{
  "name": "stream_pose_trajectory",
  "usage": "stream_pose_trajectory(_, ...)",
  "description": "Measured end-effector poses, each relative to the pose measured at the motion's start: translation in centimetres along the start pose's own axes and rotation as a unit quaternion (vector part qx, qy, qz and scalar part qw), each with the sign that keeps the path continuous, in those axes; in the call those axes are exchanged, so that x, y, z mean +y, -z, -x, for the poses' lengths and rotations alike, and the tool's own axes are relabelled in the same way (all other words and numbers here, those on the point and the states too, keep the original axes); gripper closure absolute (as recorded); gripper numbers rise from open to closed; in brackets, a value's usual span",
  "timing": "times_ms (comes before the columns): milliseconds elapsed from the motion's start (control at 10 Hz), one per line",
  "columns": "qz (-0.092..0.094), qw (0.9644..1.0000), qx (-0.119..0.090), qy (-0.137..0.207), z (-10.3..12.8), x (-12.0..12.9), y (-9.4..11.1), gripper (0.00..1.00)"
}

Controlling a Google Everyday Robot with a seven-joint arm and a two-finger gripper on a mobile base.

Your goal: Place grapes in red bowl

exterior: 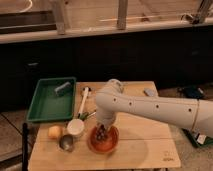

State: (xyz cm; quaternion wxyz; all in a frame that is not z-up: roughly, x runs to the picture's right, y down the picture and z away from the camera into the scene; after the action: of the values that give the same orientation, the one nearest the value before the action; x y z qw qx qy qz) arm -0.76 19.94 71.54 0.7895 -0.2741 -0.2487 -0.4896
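The red bowl [115, 144] sits on the wooden table [150, 142], front and left of centre. My white arm reaches in from the right and bends down over it. The gripper [102, 129] points down into the bowl and is shut on the grapes [101, 135], a small dark cluster at its tip, just above the bowl's floor. I cannot tell whether the grapes touch the bowl.
A white cup [75, 128], a grey metal cup [66, 142] and a yellow-orange fruit [54, 132] stand left of the bowl. A green tray [47, 107] lies at the back left, with a white utensil [83, 100] beside it. A small grey object [149, 92] lies at the back right.
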Motion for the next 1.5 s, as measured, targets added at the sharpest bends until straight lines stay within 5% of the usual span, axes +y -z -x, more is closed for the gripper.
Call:
stream_pose_trajectory(700,0.0,1.0,-0.005,-0.002,0.1,0.11,-0.13,0.98)
stream_pose_trajectory(1500,0.006,0.9999,-0.012,-0.009,-0.11,0.35,-0.17,0.21)
